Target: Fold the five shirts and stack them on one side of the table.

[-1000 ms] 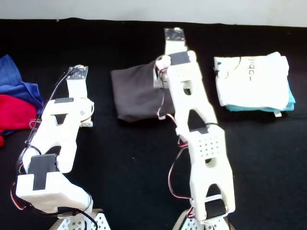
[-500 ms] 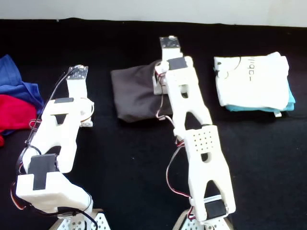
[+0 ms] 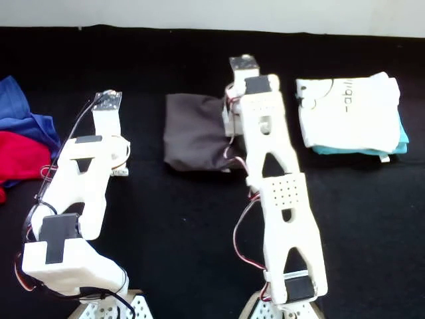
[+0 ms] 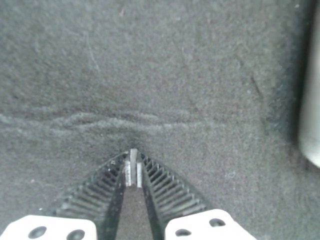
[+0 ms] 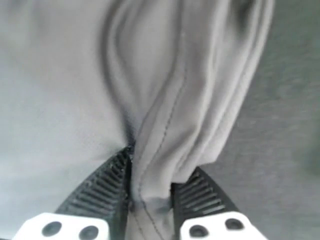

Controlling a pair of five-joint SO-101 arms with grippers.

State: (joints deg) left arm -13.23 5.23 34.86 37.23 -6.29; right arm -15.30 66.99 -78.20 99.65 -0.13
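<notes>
A folded dark grey shirt [image 3: 196, 131] lies mid-table. My right gripper [image 5: 150, 172] is shut on a bunched edge of this grey shirt [image 5: 170, 100], at the shirt's right side in the high view, under the right arm [image 3: 255, 100]. A folded white shirt [image 3: 345, 109] rests on a teal shirt [image 3: 398, 143] at the right. A blue shirt [image 3: 20, 109] and a red shirt [image 3: 20, 156] lie crumpled at the left edge. My left gripper [image 4: 132, 165] is shut with nothing in it, its tips on the black cloth, under the left arm [image 3: 106, 116].
The black table cover [image 3: 179, 219] reaches to a pale wall [image 3: 199, 13] at the back. Both arm bases [image 3: 106, 302] stand at the near edge. The grey shirt's edge lies beside the left gripper in the left wrist view.
The right arm has pulled the grey shirt to the right, towards the white stack. The left arm has kept still.
</notes>
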